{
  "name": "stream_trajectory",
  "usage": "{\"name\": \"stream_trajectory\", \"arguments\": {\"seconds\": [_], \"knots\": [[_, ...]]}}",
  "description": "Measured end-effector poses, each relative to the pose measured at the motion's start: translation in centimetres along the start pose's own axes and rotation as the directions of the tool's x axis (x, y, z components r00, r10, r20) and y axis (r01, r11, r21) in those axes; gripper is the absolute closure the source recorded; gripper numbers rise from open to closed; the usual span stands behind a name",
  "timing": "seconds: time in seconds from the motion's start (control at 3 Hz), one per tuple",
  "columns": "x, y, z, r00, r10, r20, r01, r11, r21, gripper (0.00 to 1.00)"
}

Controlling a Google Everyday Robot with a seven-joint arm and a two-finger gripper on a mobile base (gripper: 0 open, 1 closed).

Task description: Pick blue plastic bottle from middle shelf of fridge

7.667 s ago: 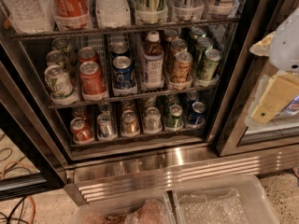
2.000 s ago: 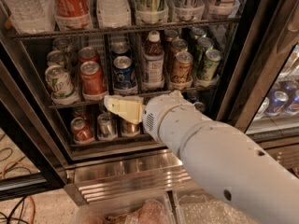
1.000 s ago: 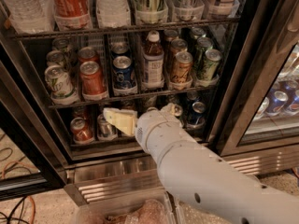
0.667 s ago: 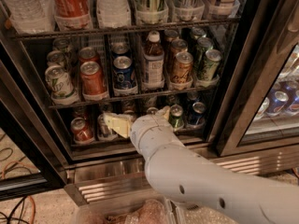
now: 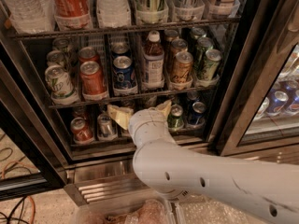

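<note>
The blue plastic bottle [image 5: 153, 59] stands upright in the middle of the middle shelf [image 5: 84, 101] of the fridge [image 5: 233, 101], between a blue Pepsi can [image 5: 123, 73] and a brown can [image 5: 181, 67]. It has a white cap, a dark drink and a blue-and-white label. My gripper [image 5: 141, 112] is open and empty, below the bottle and in front of the lower shelf, just under the middle shelf's front edge. One cream finger [image 5: 119, 116] points left, the other [image 5: 164, 108] right. My white arm reaches in from the lower right.
The middle shelf also holds a green-white can [image 5: 59, 82], a red can [image 5: 92, 77] and green cans [image 5: 207, 64]. Cans stand on the rack above. Cans [image 5: 82, 130] fill the lower shelf. The dark door frame [image 5: 252, 97] is at the right, and clear bins [image 5: 140, 213] lie below.
My arm has swung in from the right to the fridge's lower front. The gripper has turned towards the shelves, its fingers now spread left and right under the middle shelf.
</note>
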State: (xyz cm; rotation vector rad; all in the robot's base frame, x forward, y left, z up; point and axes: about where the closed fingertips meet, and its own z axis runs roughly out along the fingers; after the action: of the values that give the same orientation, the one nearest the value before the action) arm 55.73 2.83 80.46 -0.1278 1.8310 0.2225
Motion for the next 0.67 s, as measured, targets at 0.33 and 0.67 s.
{"name": "stream_trajectory", "arguments": {"seconds": [0.33, 0.67], "knots": [[0.00, 0.00, 0.00, 1.000, 0.000, 0.000, 0.000, 1.0000, 0.000, 0.00], [0.06, -0.19, 0.84, 1.000, 0.011, 0.022, -0.011, 0.9998, 0.016, 0.00]]}}
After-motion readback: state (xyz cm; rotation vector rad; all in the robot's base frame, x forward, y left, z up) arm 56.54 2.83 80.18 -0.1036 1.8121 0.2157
